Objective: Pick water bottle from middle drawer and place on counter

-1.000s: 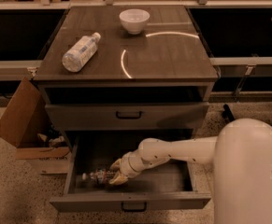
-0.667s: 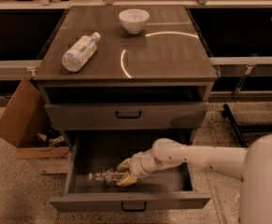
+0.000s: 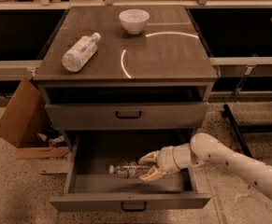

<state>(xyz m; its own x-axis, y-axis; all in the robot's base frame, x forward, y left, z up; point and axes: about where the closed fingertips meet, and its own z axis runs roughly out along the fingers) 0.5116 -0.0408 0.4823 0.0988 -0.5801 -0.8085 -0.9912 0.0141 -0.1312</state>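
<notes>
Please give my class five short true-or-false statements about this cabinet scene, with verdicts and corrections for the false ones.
1. The water bottle lies on its side in the open middle drawer. True.
2. The gripper hovers above the counter. False: it is down inside the drawer, at the water bottle's base end.
3. A white bowl stands on the counter. True.
4. The larger bottle on the counter stands upright. False: it lies on its side.
5. The water bottle's cap points toward the gripper. False: the cap is at the far end, away from it.
</notes>
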